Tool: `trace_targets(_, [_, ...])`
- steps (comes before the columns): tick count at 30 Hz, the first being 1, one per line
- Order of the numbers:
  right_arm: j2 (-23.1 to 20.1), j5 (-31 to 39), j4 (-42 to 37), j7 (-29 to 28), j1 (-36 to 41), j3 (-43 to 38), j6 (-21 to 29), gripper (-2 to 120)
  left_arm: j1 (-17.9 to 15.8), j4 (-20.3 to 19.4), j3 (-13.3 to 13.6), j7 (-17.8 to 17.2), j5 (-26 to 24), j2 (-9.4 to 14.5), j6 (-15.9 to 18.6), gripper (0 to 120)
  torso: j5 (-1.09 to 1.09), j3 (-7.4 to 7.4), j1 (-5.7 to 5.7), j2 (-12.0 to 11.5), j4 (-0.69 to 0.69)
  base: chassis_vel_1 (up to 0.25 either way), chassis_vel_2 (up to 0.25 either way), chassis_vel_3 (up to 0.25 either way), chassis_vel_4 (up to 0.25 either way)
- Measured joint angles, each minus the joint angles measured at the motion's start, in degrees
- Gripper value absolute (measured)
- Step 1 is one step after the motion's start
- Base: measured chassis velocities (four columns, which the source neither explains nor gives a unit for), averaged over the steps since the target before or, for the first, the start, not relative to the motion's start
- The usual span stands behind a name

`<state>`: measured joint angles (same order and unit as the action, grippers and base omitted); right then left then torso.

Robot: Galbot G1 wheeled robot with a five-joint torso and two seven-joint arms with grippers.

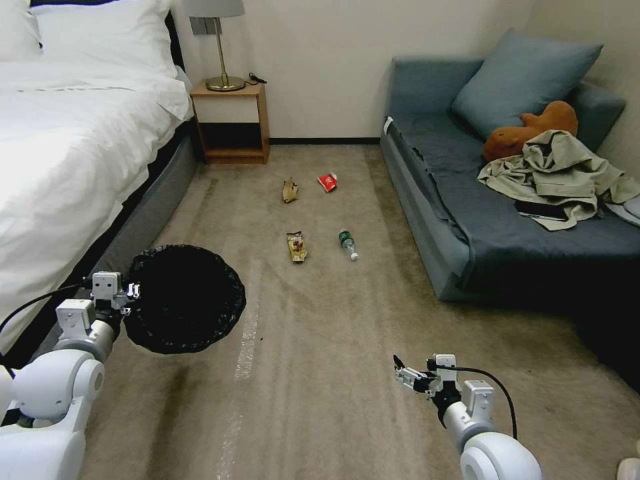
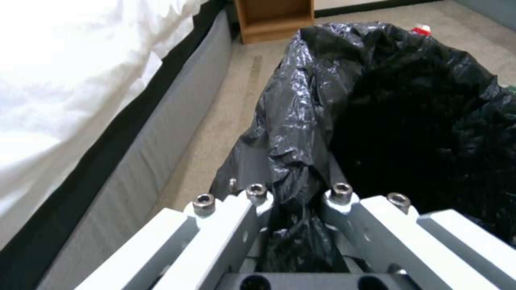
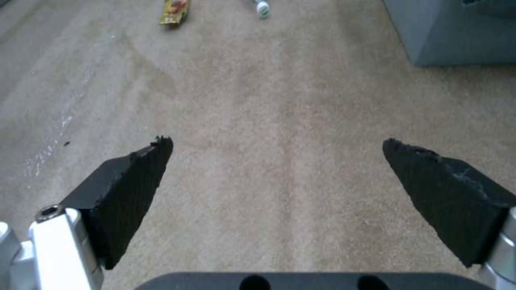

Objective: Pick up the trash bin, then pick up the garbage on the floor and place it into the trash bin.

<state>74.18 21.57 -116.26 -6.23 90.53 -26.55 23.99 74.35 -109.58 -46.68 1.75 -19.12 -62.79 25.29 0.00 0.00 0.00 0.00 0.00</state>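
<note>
My left gripper (image 1: 133, 291) is shut on the rim of the trash bin (image 1: 185, 297), which hangs above the carpet beside the bed; its wrinkly black liner (image 2: 376, 100) spreads out before the left wrist camera. The garbage lies ahead on the carpet: a tan paper scrap (image 1: 290, 191), a red-and-white packet (image 1: 327, 181), a yellow-brown snack wrapper (image 1: 297, 247) and a clear bottle (image 1: 347, 244) with a white cap. My right gripper (image 1: 399, 371) hovers open over bare carpet at the near right, its black fingertips (image 3: 137, 177) wide apart. The wrapper (image 3: 175, 11) and bottle cap (image 3: 262, 8) lie well ahead of it.
A white bed (image 1: 67, 133) runs along the left. A wooden nightstand (image 1: 231, 123) with a lamp (image 1: 220, 40) stands against the back wall. A grey-blue sofa (image 1: 467, 220) with a cushion, a plush toy and crumpled clothing fills the right side. Open carpet lies between bed and sofa.
</note>
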Motion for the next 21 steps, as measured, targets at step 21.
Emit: trace_targets(21, [0.1,-0.3,2.27,0.91,-1.22,0.86,-0.64,100,-1.42,1.84,-1.11,0.73,0.35,-0.58,0.33,4,0.0,0.0,0.0,0.0,0.0,-0.071,0.073,0.071,-0.07])
